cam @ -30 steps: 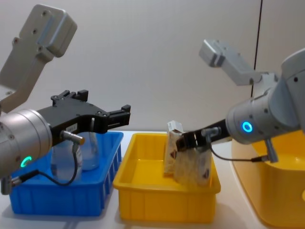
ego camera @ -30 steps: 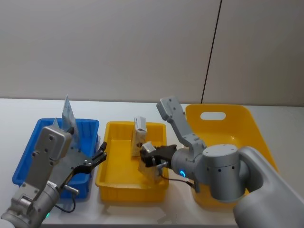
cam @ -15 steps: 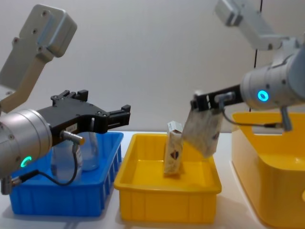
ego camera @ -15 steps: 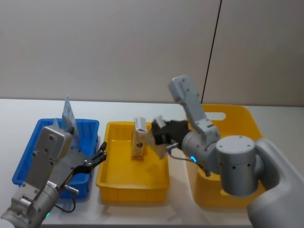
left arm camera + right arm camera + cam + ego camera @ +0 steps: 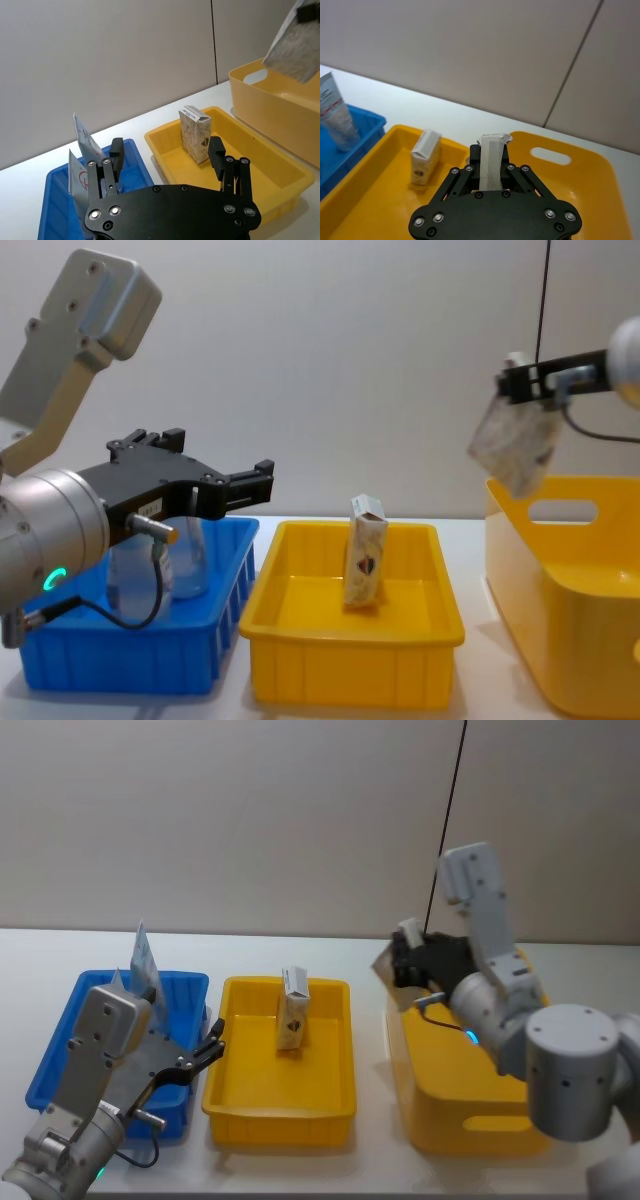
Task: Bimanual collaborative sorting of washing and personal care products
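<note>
My right gripper [image 5: 404,962] is shut on a cream patterned paper packet [image 5: 514,447], held in the air above the left rim of the large yellow bin [image 5: 470,1070]. The right wrist view shows that packet [image 5: 492,159] pinched between the jaws. A second packet [image 5: 293,1011] stands upright in the middle yellow tray [image 5: 240,1095]; the chest view has it [image 5: 365,565] there too. Pale blue-and-white tubes [image 5: 145,963] stand in the blue bin [image 5: 62,1050]. My left gripper [image 5: 207,1054] hangs open between the blue bin and the tray, holding nothing.
The three containers sit in a row on the white table: blue bin at left, yellow tray in the middle, large yellow bin [image 5: 570,620] at right with a handle slot. A plain wall stands behind. Bare table lies behind and in front of the containers.
My right gripper has lifted one packet out of the middle tray and carried it up and to the right, over the large yellow bin's edge. The left arm has not moved.
</note>
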`<control>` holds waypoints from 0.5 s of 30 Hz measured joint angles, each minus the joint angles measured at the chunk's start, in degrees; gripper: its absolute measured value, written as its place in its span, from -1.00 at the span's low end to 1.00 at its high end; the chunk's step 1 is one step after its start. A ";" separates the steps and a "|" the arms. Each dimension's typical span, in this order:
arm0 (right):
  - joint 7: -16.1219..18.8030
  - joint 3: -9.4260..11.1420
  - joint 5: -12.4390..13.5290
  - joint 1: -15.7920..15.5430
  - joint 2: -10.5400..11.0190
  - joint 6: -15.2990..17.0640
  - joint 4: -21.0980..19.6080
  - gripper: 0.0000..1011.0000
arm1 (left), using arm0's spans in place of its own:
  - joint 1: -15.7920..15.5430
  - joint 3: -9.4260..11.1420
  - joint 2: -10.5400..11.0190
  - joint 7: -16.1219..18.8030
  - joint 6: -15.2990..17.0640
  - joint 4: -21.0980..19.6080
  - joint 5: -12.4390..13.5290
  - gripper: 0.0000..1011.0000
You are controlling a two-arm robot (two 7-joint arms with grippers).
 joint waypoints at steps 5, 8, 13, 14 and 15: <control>-2.57 2.88 -0.42 -3.11 0.78 0.57 -4.22 -0.65 | 0.00 0.00 0.00 0.00 0.00 0.00 0.00 0.98; -3.97 4.60 -0.54 -5.02 1.02 1.23 -6.41 -0.65 | 0.00 0.00 0.00 0.00 0.00 0.00 0.00 0.98; -6.47 7.96 -0.50 -8.87 1.23 2.87 -10.12 -0.65 | 0.00 0.00 0.00 0.00 0.00 0.00 0.00 0.98; -6.76 8.46 -0.46 -9.40 1.25 3.03 -10.56 -0.65 | 0.00 0.00 0.00 0.00 0.00 0.00 0.00 0.98; -7.02 9.04 -0.40 -10.07 1.27 3.20 -11.08 -0.65 | 0.00 0.00 0.00 0.00 0.00 0.00 0.00 0.98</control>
